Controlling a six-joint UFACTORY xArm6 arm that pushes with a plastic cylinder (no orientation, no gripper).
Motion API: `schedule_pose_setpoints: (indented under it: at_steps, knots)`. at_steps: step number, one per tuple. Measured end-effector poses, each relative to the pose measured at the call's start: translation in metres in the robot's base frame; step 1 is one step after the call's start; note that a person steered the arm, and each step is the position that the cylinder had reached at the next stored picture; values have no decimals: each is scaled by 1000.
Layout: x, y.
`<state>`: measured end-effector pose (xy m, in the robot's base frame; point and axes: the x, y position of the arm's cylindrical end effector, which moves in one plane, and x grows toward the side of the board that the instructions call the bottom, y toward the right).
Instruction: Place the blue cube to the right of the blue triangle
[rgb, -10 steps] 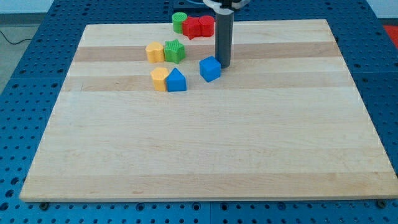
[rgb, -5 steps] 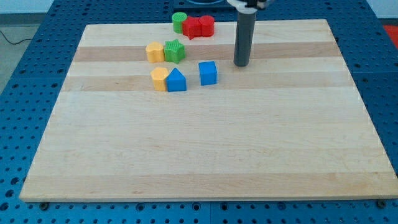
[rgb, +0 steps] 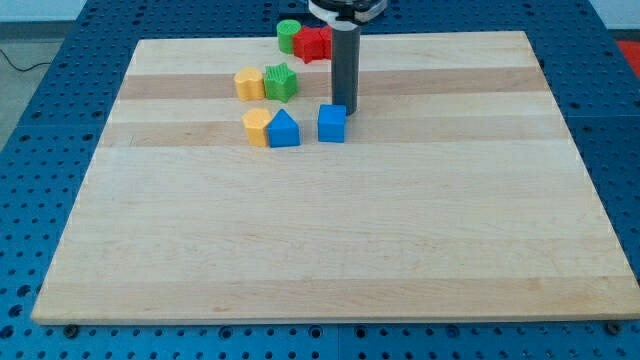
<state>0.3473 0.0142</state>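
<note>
The blue cube (rgb: 332, 123) sits on the wooden board (rgb: 330, 230), a short gap to the right of the blue triangle (rgb: 284, 129). The two blue blocks are apart. My tip (rgb: 345, 110) stands just above and slightly right of the cube's top edge, touching or nearly touching it. The rod rises from there toward the view's top.
A yellow block (rgb: 257, 127) touches the blue triangle's left side. Another yellow block (rgb: 249, 83) and a green star-like block (rgb: 281, 81) sit above them. A green cylinder (rgb: 289, 35) and red blocks (rgb: 313, 43) lie at the board's top edge, partly behind the rod.
My tip swung out to the right, then came back left to the cube's top right edge. The blue cube shifted slightly left and down and squared up.
</note>
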Motion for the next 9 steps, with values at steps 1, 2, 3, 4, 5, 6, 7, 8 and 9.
schedule_pose_setpoints:
  at_steps: [1,2,3,4,5,6,7,8,9]
  knots:
    - [2,3]
    - [2,46]
    - [7,86]
    - [19,88]
    - [20,72]
    - [20,58]
    - [20,40]
    - [20,23]
    - [20,5]
